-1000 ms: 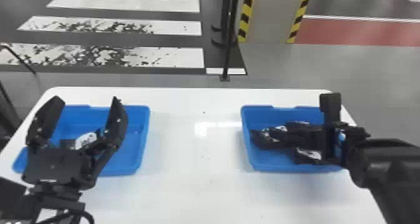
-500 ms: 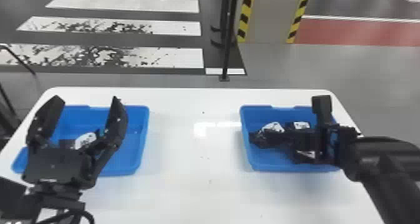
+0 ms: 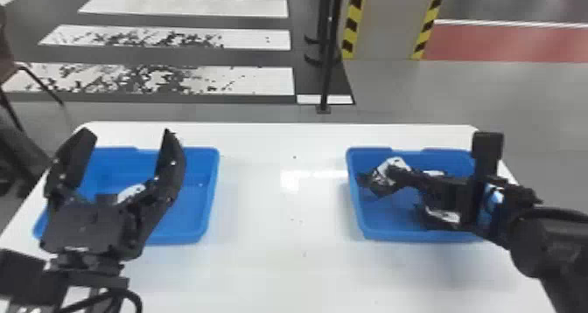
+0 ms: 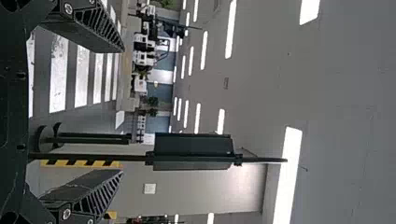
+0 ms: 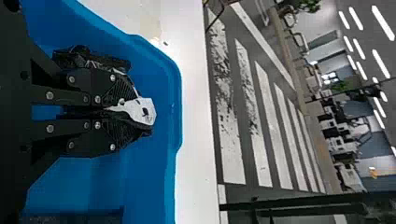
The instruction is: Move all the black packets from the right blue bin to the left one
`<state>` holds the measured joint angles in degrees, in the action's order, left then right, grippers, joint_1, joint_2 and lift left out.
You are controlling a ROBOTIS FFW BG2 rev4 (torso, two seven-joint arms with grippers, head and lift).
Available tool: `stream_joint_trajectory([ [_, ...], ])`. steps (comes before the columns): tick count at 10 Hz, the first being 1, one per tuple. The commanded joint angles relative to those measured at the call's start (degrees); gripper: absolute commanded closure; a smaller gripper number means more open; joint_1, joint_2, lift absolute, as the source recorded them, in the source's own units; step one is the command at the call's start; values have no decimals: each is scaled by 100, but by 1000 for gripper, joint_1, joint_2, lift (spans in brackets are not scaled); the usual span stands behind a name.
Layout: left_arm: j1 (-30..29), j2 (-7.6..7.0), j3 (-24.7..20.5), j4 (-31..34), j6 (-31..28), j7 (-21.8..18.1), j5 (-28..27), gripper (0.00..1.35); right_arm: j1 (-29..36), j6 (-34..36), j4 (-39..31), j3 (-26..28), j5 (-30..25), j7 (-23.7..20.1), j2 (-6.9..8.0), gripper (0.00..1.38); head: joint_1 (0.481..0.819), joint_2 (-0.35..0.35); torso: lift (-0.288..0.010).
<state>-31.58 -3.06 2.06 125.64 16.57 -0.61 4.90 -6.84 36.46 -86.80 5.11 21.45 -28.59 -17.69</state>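
White desk [image 3: 271, 264]. Our right fingers [image 5: 100, 137] pinch packet [image 5: 140, 111]: probably light, floppy, slippery; we'd grip mid-body. Left fingers [image 3: 170, 168] spread wide.

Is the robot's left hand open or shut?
Open. The left hand has its two black fingers wide apart, in the head view and the left wrist view.

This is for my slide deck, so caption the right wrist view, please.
Right gripper, jaws closed on a packet over the blue bin's floor.
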Motion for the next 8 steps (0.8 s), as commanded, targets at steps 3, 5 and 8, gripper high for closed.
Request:
stream_joint_trajectory([
  [3, 22, -10, 46, 0, 171, 61, 1, 111, 571, -539, -735, 528, 1248, 20, 99, 1073, 695, -73, -140],
  [5, 36, -19, 126, 0, 129, 105, 138, 117, 557, -680, -552, 174, 2425, -218, 108, 1073, 695, -58, -140],
  [8, 134, -125, 468, 0, -461, 105, 915, 117, 304, -764, -454, -740, 3842, -587, 46, 1073, 690, 22, -140],
])
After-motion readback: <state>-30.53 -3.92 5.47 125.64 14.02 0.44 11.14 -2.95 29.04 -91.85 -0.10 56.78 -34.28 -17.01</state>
